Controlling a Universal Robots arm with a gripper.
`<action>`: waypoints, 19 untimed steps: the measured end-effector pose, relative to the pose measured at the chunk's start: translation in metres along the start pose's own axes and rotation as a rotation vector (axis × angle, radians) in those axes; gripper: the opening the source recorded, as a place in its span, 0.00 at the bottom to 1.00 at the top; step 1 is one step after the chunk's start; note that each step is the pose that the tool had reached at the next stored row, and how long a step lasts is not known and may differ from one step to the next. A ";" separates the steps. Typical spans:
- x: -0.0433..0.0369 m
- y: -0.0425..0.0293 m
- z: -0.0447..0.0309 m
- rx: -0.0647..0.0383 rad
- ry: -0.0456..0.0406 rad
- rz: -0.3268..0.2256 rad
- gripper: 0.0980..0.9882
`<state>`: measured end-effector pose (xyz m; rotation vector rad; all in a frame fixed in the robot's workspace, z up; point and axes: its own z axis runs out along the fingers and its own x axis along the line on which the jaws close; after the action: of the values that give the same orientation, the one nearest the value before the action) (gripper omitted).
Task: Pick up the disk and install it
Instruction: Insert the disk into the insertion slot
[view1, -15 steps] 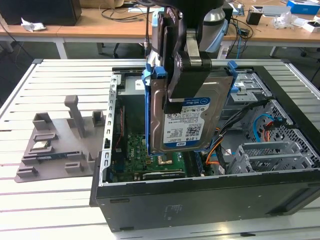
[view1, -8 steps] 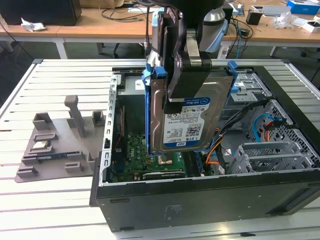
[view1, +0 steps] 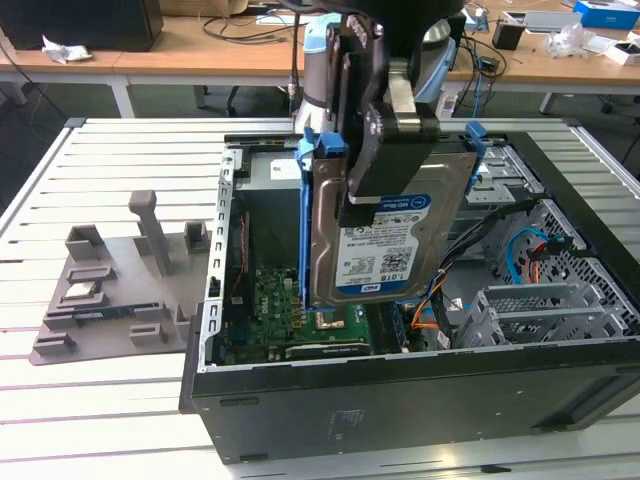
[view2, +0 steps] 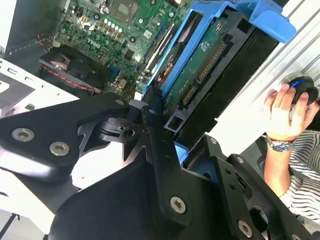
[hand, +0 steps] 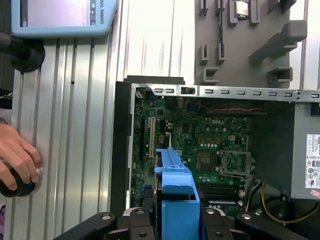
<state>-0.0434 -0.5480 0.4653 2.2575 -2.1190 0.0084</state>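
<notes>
The black two-fingered gripper (view1: 372, 175) has its jaws pinched on the disk (view1: 395, 235), a flat rectangular silver hard drive with a white-and-blue label and a blue plastic frame, gripping it near its upper end. The disk hangs straight down from the jaws with its long axis upright, over the green motherboard (view1: 268, 300) inside the open black computer case (view1: 400, 405). The grey metal drive cage (view1: 540, 305) lies sideways from the jaws, toward the exterior view's right.
</notes>
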 end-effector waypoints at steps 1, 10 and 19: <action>0.0002 -0.0029 0.0000 0.000 0.0000 0.000 0.30; 0.0028 -0.0434 -0.0012 -0.001 0.0001 0.000 0.30; 0.0056 -0.0884 -0.0022 -0.003 0.0002 0.000 0.30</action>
<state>0.0452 -0.5480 0.4651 2.2561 -2.1176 0.0059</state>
